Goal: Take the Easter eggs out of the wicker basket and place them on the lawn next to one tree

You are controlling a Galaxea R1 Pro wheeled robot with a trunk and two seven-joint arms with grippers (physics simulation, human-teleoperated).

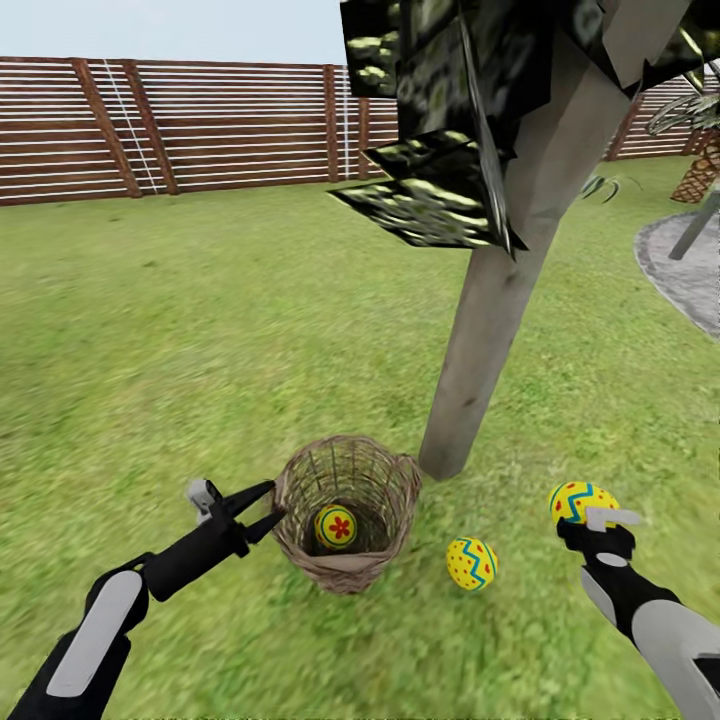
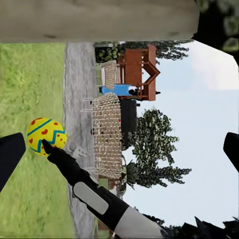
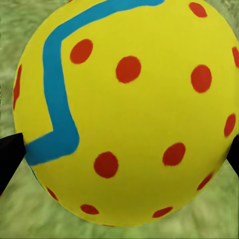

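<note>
The wicker basket [image 1: 345, 560] stands on the lawn [image 1: 200, 330] just in front of the tree [image 1: 500, 300] trunk. One Easter egg with a red flower [image 1: 336, 527] lies inside it. A second egg [image 1: 471, 563], yellow with red dots and a blue zigzag, rests on the grass right of the basket, near the trunk's foot. My right gripper [image 1: 590, 512] is shut on a third egg [image 1: 580, 498] [image 3: 124, 109] [image 2: 46, 135] held above the grass further right. My left gripper [image 1: 268, 506] is open beside the basket's left rim, nothing between its fingers.
A wooden slat fence [image 1: 200, 125] runs along the back. Grey paving [image 1: 690, 270] lies at the right. Dark leaf panels [image 1: 440, 150] hang high up by the trunk. In the left wrist view, a woven wicker seat and a red wooden frame [image 2: 142, 69] stand far off.
</note>
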